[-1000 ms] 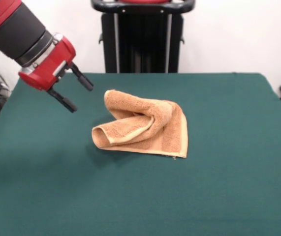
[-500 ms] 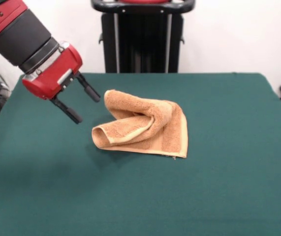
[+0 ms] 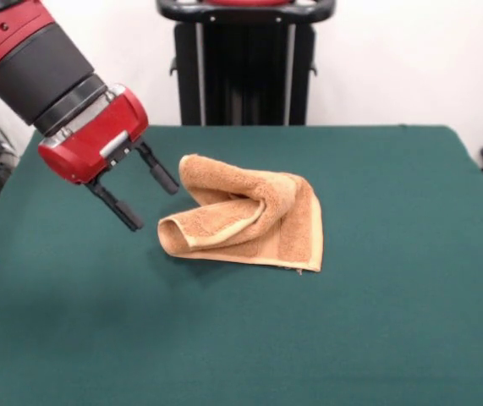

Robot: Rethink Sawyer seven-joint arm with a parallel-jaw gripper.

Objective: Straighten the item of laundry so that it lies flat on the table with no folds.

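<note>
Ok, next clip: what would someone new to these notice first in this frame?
Probably the towel: an orange-tan bundle near the middle of the green table, folded over itself with a rolled flap at its left end, clearly not flat. Next, the red and black arm slanting in from the upper left, its gripper open and hanging just left of the towel, not touching it.

The room is bright and the light is soft and even. The towel (image 3: 245, 222) drops a small dark shadow on the table (image 3: 376, 321) along its left edge. No glare. Everything looks sharp.
</note>
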